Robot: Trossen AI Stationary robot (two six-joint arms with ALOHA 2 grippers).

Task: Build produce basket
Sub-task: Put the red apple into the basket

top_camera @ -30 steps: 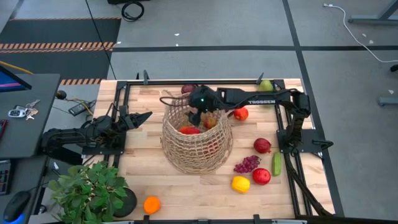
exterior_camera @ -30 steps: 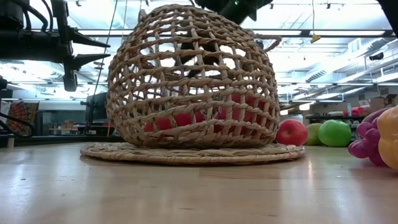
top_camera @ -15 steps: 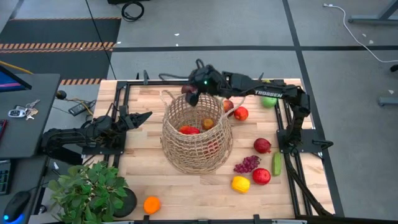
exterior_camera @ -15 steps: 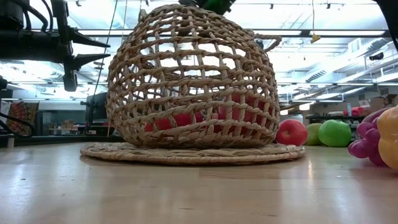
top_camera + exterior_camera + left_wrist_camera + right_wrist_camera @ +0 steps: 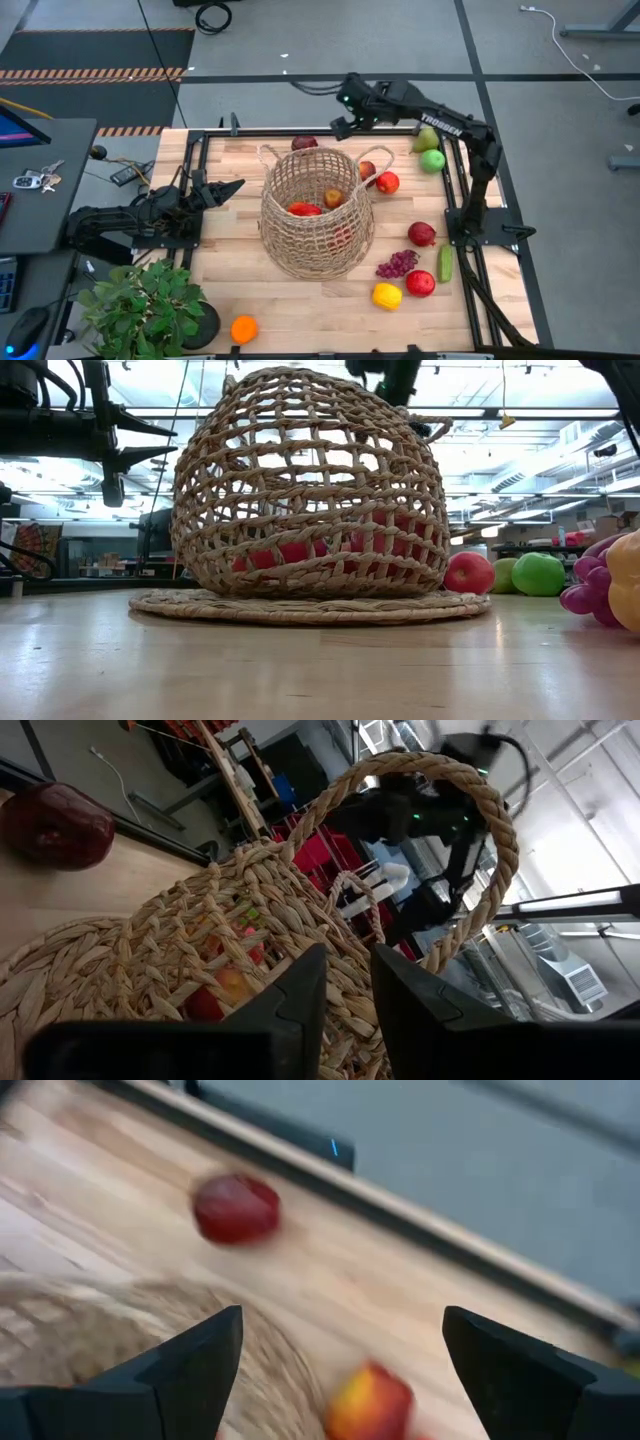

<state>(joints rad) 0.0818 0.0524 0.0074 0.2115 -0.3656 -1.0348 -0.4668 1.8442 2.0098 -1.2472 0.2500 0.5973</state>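
Wooden table (image 5: 300, 300) carries the wicker basket (image 5: 316, 215) centrally. Right tool (image 5: 342, 126), fingers wide and empty, has withdrawn beyond the rim; below it, a peach (image 5: 333, 199) now lies inside. Left tool (image 5: 228, 187) waits narrow.

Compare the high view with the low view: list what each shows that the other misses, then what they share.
Only the high view shows the round orange fruit, the potted green plant, and the orange-red fruit inside the basket.

Only the low view shows the flat woven mat under the basket and the room's ceiling lights behind.

Both show the large tan open-weave wicker basket, the purple grape bunch and the idle left arm's end effector.
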